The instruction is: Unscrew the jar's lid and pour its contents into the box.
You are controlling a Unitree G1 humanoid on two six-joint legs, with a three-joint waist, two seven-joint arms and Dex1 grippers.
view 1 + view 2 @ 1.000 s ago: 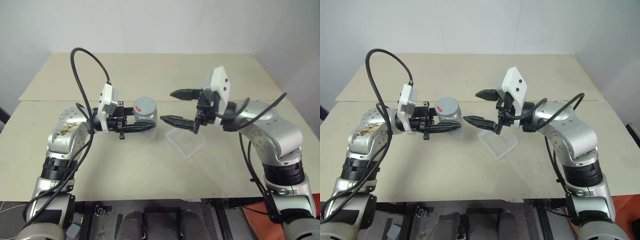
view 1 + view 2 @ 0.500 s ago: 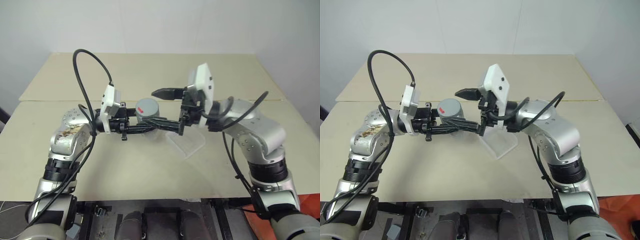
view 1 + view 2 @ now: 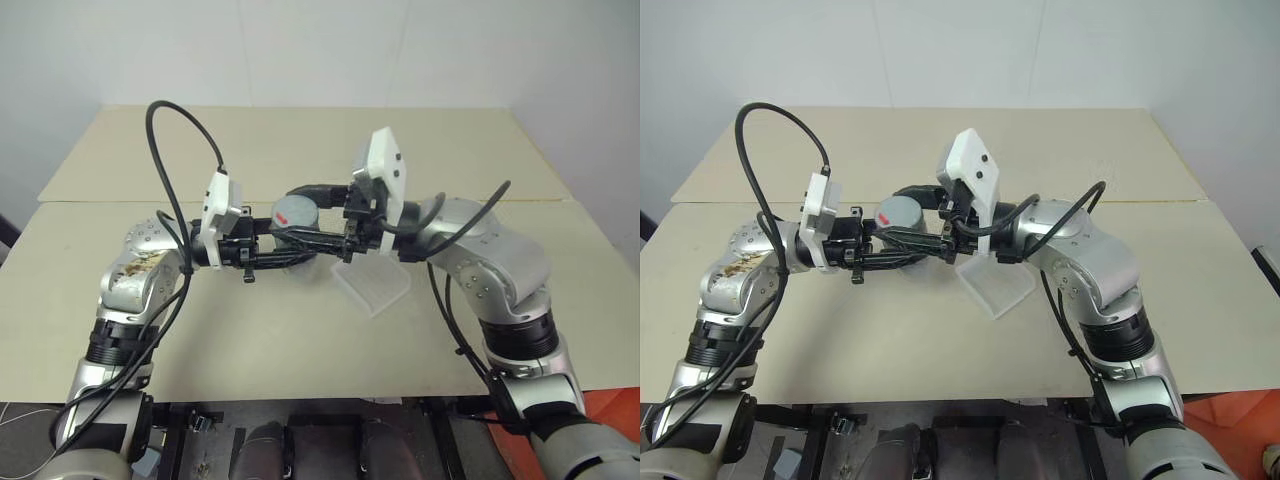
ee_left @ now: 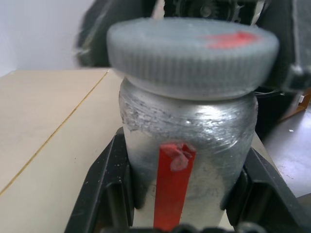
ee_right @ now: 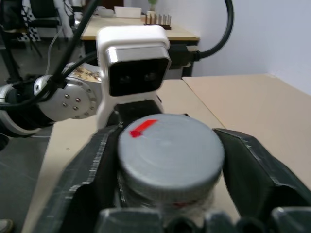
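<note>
jar (image 4: 189,141) contents hidden behind its clouded wall, box (image 3: 372,287) partly covered by right end effector (image 3: 312,212)

A beige table (image 3: 300,340) with a seam line stands against white walls (image 3: 300,50).

— What's the jar (image 4: 187,141) doing on my feed?

— I see it upright, held above the tabletop (image 3: 300,330), its cloudy clear wall carrying a red strip. My left claw (image 3: 290,256) grips the body.

— And the lid (image 5: 170,148)?

— Grey, ribbed, small red mark on top, on the jar, level. My right claw (image 3: 318,215) is closing around its rim.

— The box (image 3: 372,286)?

— Clear shallow tray, flat on the tabletop just right of the jar.
</note>
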